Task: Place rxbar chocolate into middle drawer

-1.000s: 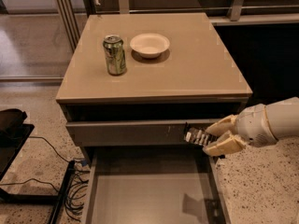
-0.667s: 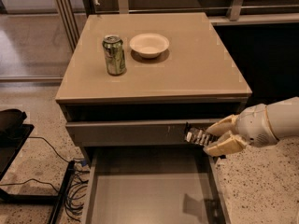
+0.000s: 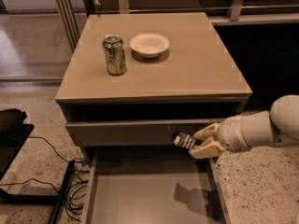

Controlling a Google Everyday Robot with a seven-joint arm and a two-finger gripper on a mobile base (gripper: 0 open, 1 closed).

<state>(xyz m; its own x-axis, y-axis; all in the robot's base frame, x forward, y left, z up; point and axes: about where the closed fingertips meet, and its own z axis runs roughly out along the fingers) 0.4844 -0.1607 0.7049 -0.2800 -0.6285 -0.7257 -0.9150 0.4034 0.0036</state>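
Observation:
The rxbar chocolate point(image 3: 185, 140), a small black bar with white lettering, sits between the cream fingers of my gripper point(image 3: 200, 142). The gripper is shut on it and reaches in from the right on a white arm. It holds the bar in the air above the back right of the open middle drawer point(image 3: 140, 195), a wide grey tray pulled out below the cabinet. The bar is just in front of the closed drawer front above. The arm's shadow falls on the drawer floor.
A green can point(image 3: 114, 55) and a white bowl point(image 3: 149, 45) stand on the cabinet top point(image 3: 196, 73). Black cables point(image 3: 70, 190) lie on the speckled floor and a dark object rests on a black stand at the left. Glass panels stand at the back left.

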